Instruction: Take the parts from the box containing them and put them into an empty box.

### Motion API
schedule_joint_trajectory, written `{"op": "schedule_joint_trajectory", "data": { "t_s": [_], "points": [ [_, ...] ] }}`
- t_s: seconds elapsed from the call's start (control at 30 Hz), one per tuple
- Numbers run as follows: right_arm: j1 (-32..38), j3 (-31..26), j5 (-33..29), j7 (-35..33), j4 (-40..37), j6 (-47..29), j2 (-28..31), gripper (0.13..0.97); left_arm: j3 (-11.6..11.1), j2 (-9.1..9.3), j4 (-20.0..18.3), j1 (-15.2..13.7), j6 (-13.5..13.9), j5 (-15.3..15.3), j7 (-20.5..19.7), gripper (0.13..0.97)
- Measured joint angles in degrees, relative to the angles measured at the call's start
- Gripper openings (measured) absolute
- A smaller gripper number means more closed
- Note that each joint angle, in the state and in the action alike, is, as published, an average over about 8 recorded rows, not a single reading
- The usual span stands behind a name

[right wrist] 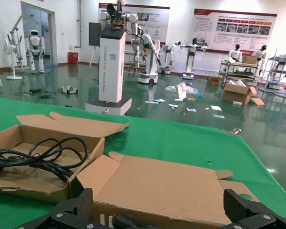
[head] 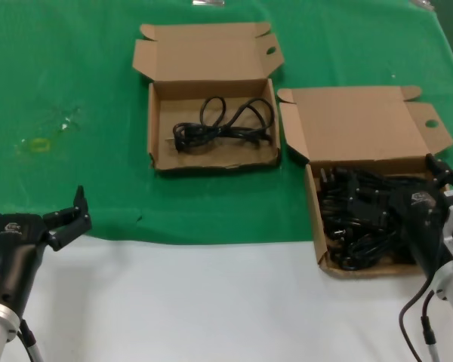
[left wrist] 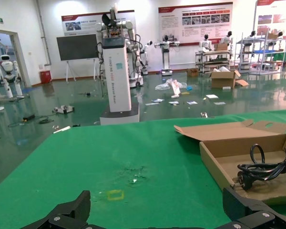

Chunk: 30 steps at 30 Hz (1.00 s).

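The box containing them (head: 315,219) lies at the right with its lid (head: 355,124) laid back, and a heap of black power cords (head: 359,215) fills it. My right gripper (head: 411,185) hangs open over that heap's right side; its wrist view shows the lid (right wrist: 171,186) and a plug (right wrist: 119,222) between the spread fingers (right wrist: 81,205). The other box (head: 152,128), at the centre back, holds one coiled cord (head: 223,127), which also shows in both wrist views (left wrist: 262,169) (right wrist: 38,155). My left gripper (head: 34,202) waits open at the near left, holding nothing.
A green cloth (head: 75,68) covers the far part of the table and bare white surface (head: 211,302) the near part. A small yellow mark (head: 38,145) lies on the cloth at the left. Beyond the table stands a hall with other robots (left wrist: 117,57).
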Motion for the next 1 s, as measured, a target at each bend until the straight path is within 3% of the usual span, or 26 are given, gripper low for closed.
{"op": "schedule_joint_trajectory", "data": {
  "t_s": [1.0],
  "points": [
    [0.0,0.0,0.0,0.0,0.0,0.0,0.0,0.966,0.0,0.00,0.0,0.0,0.0,0.0,0.0,0.966]
  ]
}}
